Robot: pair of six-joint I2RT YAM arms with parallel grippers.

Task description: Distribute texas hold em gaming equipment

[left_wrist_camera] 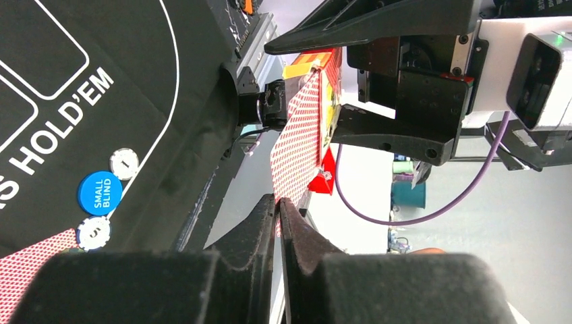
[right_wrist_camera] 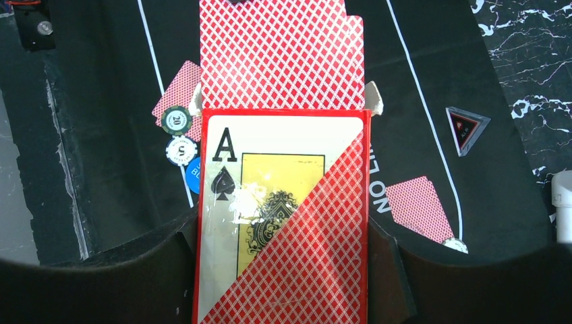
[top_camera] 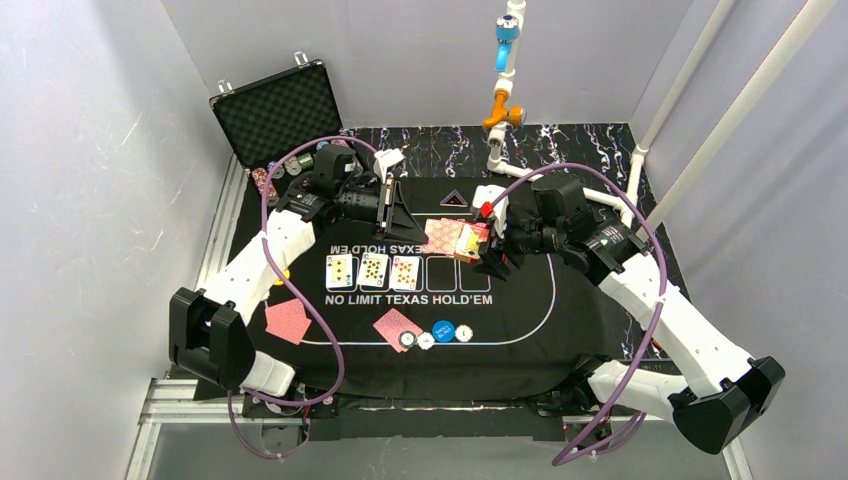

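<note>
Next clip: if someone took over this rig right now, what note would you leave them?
Left gripper: shut on the lower corner of a red-backed card that sticks out of the deck box.
Right gripper: shut on the deck box, held above the mat.
Done: three face-up cards sit in the mat's printed boxes. Face-down cards lie near the front edge, with the blue button beside them.
Left: draw this card fully out and place it. Two printed boxes have no card yet. More chips lie by the case.
</note>
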